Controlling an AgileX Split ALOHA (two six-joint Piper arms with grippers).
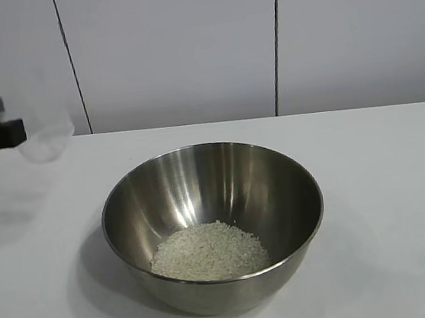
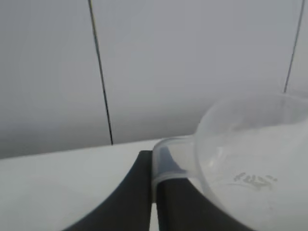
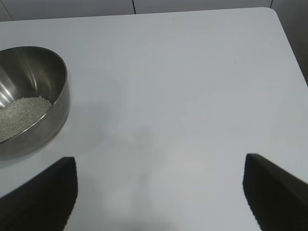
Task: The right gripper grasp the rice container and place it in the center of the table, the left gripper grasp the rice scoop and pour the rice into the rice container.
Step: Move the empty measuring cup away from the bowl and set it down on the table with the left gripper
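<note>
Pale panelled wall, dark seams

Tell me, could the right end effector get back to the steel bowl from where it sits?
Probably yes. The right end effector is open above bare table, and nothing lies between it and the steel bowl.

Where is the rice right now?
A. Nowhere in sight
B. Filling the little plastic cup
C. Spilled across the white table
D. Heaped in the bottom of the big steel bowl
D: the rice lies as a pale heap inside the steel bowl, while the plastic cup pinched in the left gripper looks nearly empty.
</note>
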